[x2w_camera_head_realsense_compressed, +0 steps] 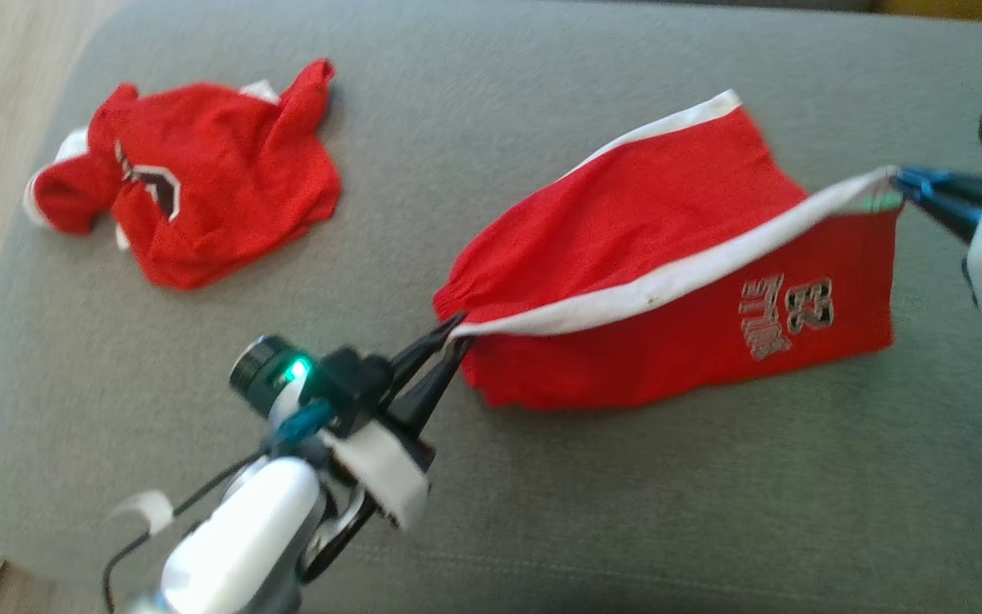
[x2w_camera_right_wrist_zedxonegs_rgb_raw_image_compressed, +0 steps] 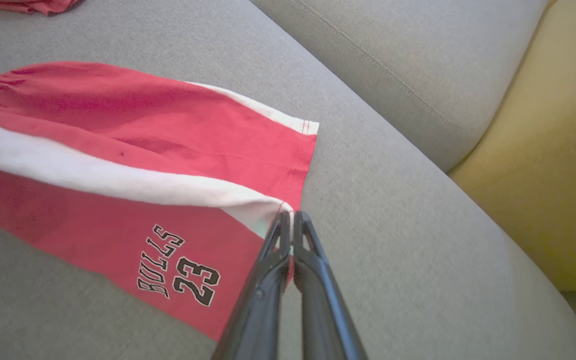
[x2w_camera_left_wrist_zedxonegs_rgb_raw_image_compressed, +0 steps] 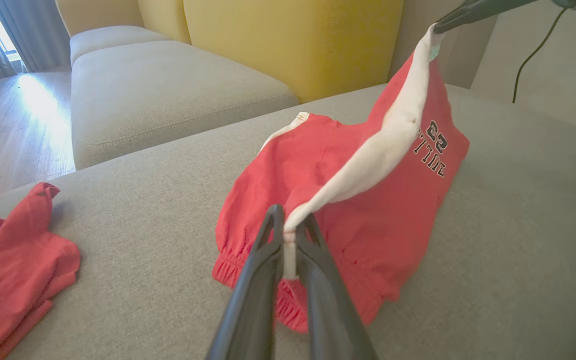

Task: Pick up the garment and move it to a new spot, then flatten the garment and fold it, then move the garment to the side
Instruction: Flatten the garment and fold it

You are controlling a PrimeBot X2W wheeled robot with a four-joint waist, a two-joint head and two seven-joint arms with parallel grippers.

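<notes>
My left gripper (x2w_camera_head_realsense_compressed: 455, 331) is clamped on the waistband end of the white stripe (x2w_camera_head_realsense_compressed: 670, 277) of the shorts (x2w_camera_head_realsense_compressed: 670, 205), and my right gripper (x2w_camera_head_realsense_compressed: 902, 179) is pinched shut on the stripe's hem end. The stripe is therefore stretched taut and raised between them while the rest of the shorts drapes onto the grey cushion (x2w_camera_head_realsense_compressed: 627, 477); I judge this two-point grip serves to spread the cloth flat for folding. Farther left lies a crumpled red jersey (x2w_camera_head_realsense_compressed: 193, 183), well apart and not obstructing, and beyond stand a second seat (x2w_camera_left_wrist_zedxonegs_rgb_raw_image_compressed: 168, 90) and a yellow backrest (x2w_camera_left_wrist_zedxonegs_rgb_raw_image_compressed: 293, 40).
</notes>
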